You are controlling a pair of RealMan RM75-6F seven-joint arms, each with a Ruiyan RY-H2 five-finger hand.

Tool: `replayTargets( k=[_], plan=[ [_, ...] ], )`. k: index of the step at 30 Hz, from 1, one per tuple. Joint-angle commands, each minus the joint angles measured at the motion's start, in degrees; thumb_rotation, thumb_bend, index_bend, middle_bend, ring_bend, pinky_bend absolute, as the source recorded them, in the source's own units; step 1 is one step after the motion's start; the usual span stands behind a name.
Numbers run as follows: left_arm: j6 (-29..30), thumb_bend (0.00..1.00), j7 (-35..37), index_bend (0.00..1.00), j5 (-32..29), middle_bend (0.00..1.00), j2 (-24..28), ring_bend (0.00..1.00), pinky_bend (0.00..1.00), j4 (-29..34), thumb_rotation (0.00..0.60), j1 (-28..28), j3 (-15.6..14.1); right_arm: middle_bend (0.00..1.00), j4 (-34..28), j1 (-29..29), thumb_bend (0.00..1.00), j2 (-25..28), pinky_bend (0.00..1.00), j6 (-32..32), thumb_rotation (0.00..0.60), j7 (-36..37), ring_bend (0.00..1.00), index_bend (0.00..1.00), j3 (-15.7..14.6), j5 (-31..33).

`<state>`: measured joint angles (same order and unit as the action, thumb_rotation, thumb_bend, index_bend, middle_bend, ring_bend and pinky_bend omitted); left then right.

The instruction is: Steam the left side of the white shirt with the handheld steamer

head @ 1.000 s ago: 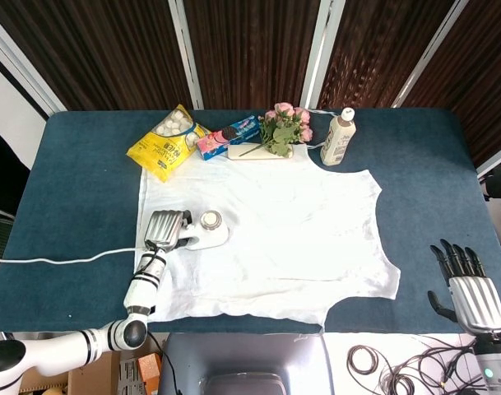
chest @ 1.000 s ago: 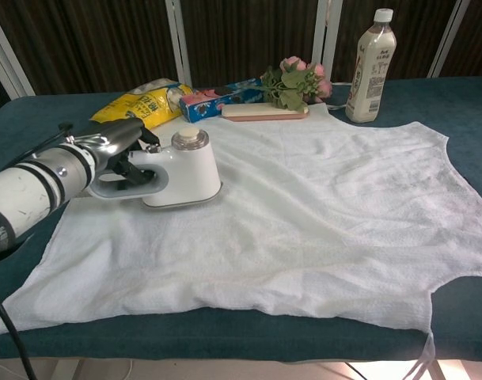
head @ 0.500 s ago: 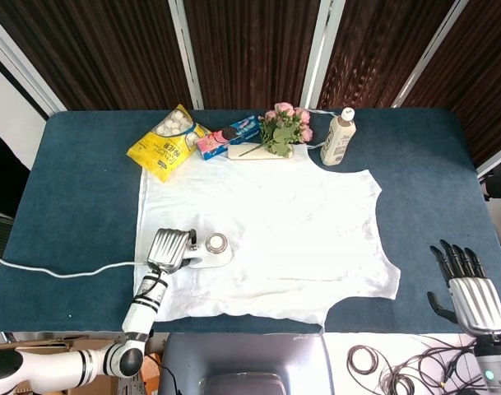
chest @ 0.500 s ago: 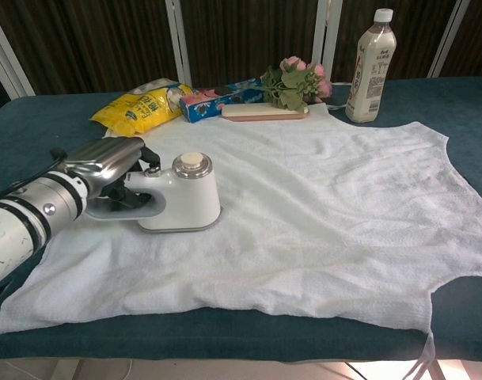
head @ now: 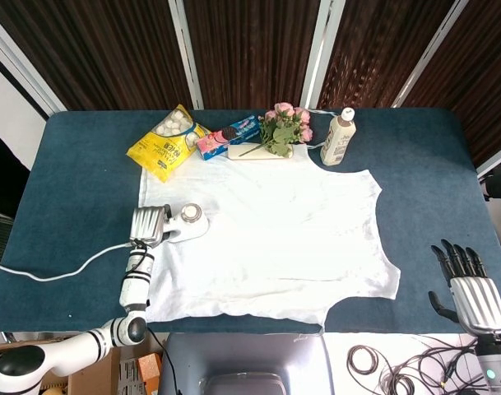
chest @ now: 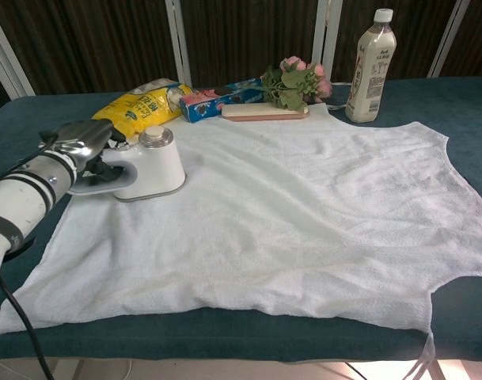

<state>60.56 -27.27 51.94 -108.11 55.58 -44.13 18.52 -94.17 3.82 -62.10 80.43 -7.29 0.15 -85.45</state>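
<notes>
The white shirt point(head: 266, 234) point(chest: 288, 206) lies flat on the blue table. A white handheld steamer point(head: 187, 222) point(chest: 146, 165) stands on the shirt's left part, near its left edge. My left hand point(head: 150, 225) point(chest: 84, 142) grips the steamer's handle from the left. The steamer's white cord point(head: 61, 269) trails off to the left over the table. My right hand point(head: 466, 280) hovers over the table's front right corner, fingers spread, holding nothing; the chest view does not show it.
Along the back of the table point(head: 77, 206) lie a yellow snack bag point(head: 165, 141) point(chest: 142, 104), a blue box point(head: 227, 136) point(chest: 221, 96), pink flowers point(head: 285, 125) point(chest: 296, 79) on a board and a white bottle point(head: 338, 137) point(chest: 372, 65). Cables point(head: 390, 366) lie on the floor.
My left hand has slid the steamer back and to the left across the shirt, from lower down to near the left edge. The right hand has stayed still.
</notes>
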Motion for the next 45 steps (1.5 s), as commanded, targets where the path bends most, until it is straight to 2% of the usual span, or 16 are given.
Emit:
replayTargets(
  k=[1,5,8,14,20,27,32,35,40,43,45],
  plan=[
    [-1.78,0.52,0.81,0.98,-1.77,0.94,-1.84,0.92,0.86,-6.65,0.600,-1.52,2.25,0.00,0.02,-0.01,0.31,0.01,0.03,-0.02,0.600,0.01,0.00,0.00,-0.02,-0.02],
    [-3.10,0.52,3.37,0.98,-1.94,0.94,-2.90,0.92,0.86,-11.77,0.600,-2.44,3.74,0.00,0.01,0.02,0.31,0.07,0.03,-0.02,0.600,0.17,0.00,0.00,0.06,0.01],
    [-3.34,0.52,5.43,0.98,-0.81,0.94,-2.63,0.92,0.86,-11.37,0.600,-2.17,3.61,0.00,0.09,0.10,0.31,0.01,0.03,-0.15,0.600,0.10,0.00,0.00,0.14,0.13],
    [-1.57,0.52,6.48,0.98,3.42,0.94,0.23,0.92,0.86,-1.50,0.600,0.58,0.03,0.00,0.17,0.38,0.31,-0.25,0.03,-0.51,0.600,-0.06,0.00,0.00,0.20,0.07],
    [-0.18,0.52,2.60,0.98,5.07,0.94,4.46,0.92,0.86,9.72,0.600,4.00,-4.47,0.00,0.15,0.14,0.31,-0.15,0.03,0.02,0.600,0.23,0.00,0.00,0.10,-0.30],
    [3.77,0.52,2.34,0.98,9.53,0.94,11.22,0.92,0.86,22.55,0.600,9.30,-10.35,0.00,0.27,-0.17,0.31,0.17,0.03,0.60,0.600,1.10,0.00,0.00,-0.04,-0.74],
    [5.93,0.52,3.07,0.98,13.29,0.94,16.27,0.92,0.86,29.33,0.600,12.70,-14.64,0.00,0.32,-0.14,0.31,0.15,0.03,0.56,0.600,1.21,0.00,0.00,-0.06,-0.88],
    [5.86,0.52,3.51,0.98,14.22,0.94,18.61,0.92,0.86,32.38,0.600,13.78,-16.04,0.00,0.24,-0.11,0.31,0.06,0.03,0.51,0.600,1.00,0.00,0.00,-0.09,-0.96],
    [6.39,0.52,3.28,0.98,15.20,0.94,20.34,0.92,0.86,34.23,0.600,14.24,-15.92,0.00,0.22,-0.19,0.31,-0.04,0.03,0.66,0.600,0.84,0.00,0.00,-0.16,-1.13],
    [6.12,0.52,4.13,0.98,14.40,0.94,20.36,0.92,0.86,33.95,0.600,13.50,-13.56,0.00,0.22,-0.18,0.31,-0.06,0.03,0.62,0.600,0.83,0.00,0.00,-0.13,-1.07],
    [5.91,0.52,4.42,0.98,13.84,0.94,19.64,0.92,0.86,31.52,0.600,12.13,-10.94,0.00,0.22,-0.13,0.31,-0.07,0.03,0.49,0.600,0.75,0.00,0.00,-0.21,-1.15]
  ],
)
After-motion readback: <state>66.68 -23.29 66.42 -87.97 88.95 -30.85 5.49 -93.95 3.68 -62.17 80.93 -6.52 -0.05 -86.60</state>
